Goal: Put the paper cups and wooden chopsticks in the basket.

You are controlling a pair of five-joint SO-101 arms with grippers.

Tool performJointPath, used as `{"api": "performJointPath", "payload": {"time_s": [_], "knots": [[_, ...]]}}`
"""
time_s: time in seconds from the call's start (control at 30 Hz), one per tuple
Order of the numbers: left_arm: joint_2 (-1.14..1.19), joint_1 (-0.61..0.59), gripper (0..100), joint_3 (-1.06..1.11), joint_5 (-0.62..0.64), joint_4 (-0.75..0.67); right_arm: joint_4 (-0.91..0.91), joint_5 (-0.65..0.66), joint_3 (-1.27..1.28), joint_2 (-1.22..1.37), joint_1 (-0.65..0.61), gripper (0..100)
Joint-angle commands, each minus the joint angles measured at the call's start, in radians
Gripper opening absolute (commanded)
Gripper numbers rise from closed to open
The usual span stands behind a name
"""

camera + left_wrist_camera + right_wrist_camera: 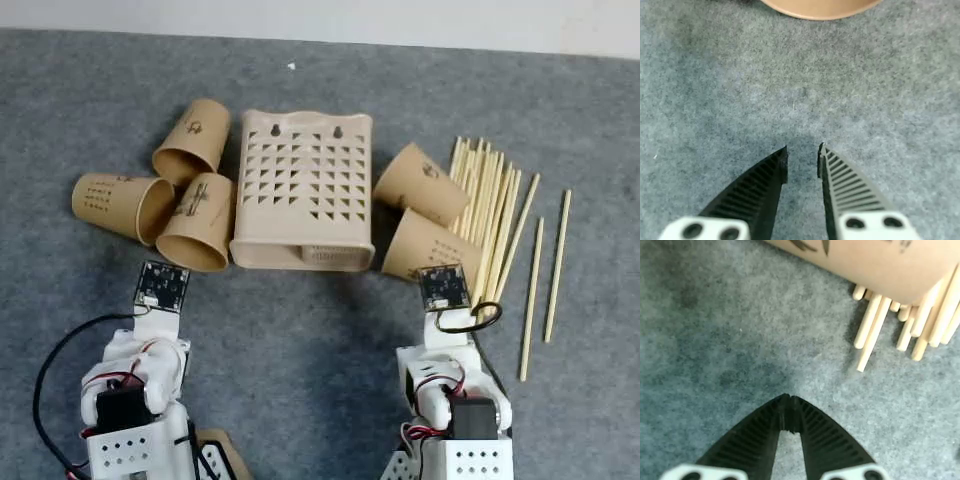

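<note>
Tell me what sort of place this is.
Probably a robotics test bench: two small arms side by side, a grey felt-like mat, and paper cups, chopsticks and a basket laid out as props.

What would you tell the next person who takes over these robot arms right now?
Left gripper: jaws a little apart, empty.
Right gripper: jaws shut, empty, close to the chopstick pile.
Basket lies mid-table. Three paper cups lie on their sides left of it, and two more paper cups lie right of it. A few loose chopsticks lie farther right.
Done: nothing yet; every cup and chopstick lies outside the basket.
Left: all five cups and all the chopsticks.
</note>
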Motion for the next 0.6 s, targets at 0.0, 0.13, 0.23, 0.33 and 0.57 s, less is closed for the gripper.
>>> {"api": "performJointPath", "payload": {"time_s": [0.0, 0.13, 0.23, 0.33, 0.57], "knots": [[-0.004, 0.013, 13, 0.019, -0.009, 0.009, 0.004, -0.009, 0.102, -0.007, 0.005, 0.6], [-0.004, 0.013, 13, 0.019, -0.009, 0.009, 0.004, -0.006, 0.102, -0.007, 0.005, 0.6], [-0.004, 0.013, 13, 0.019, -0.009, 0.009, 0.004, -0.006, 0.102, -0.007, 0.008, 0.6], [-0.004, 0.004, 13, 0.019, -0.009, 0.009, 0.001, -0.005, 0.102, -0.007, 0.018, 0.7], [-0.004, -0.082, 14, 0.019, -0.012, -0.054, -0.018, 0.074, 0.085, -0.008, 0.021, 0.9]]}}
